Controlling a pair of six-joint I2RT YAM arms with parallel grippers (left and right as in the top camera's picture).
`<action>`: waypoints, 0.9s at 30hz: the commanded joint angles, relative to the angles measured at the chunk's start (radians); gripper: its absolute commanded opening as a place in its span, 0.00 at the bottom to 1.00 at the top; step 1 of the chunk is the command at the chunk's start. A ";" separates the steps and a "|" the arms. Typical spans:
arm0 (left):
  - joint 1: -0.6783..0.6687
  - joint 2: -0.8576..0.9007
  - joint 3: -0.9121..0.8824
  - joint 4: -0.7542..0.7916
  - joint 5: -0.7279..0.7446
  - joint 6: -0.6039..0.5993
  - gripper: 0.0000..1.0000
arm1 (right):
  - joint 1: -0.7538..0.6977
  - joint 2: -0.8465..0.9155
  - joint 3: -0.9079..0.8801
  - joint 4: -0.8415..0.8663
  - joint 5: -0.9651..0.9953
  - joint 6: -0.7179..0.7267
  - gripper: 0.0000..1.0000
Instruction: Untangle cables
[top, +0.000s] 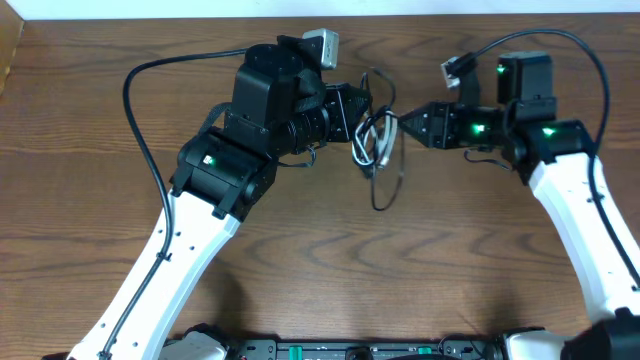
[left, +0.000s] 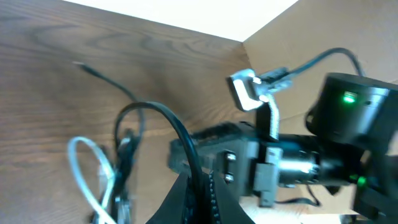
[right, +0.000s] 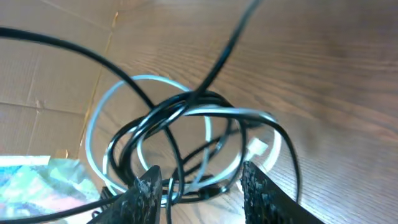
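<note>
Overhead you see only a bundle of cables (top: 383, 150); the right wrist view shows the right gripper (right: 199, 183) with fingers apart around them — the left gripper (top: 360, 125) is clamped on them.

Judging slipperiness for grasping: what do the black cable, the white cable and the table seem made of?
Black cable: smooth, slightly glossy sheath, likely PVC or rubber; it bends in soft loops.
White cable: similar plastic-looking sheath with a pale sheen.
Table: wood or wood-look laminate, matte; grain lines show.
</note>
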 joint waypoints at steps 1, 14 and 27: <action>0.004 -0.016 0.005 0.007 0.026 -0.018 0.07 | 0.017 0.034 -0.007 0.042 -0.044 0.055 0.38; 0.004 -0.013 0.005 -0.001 0.025 -0.018 0.08 | 0.124 0.130 -0.007 0.262 -0.100 0.234 0.42; 0.004 -0.005 0.005 -0.002 0.026 -0.018 0.07 | 0.235 0.170 -0.007 0.251 -0.078 0.262 0.42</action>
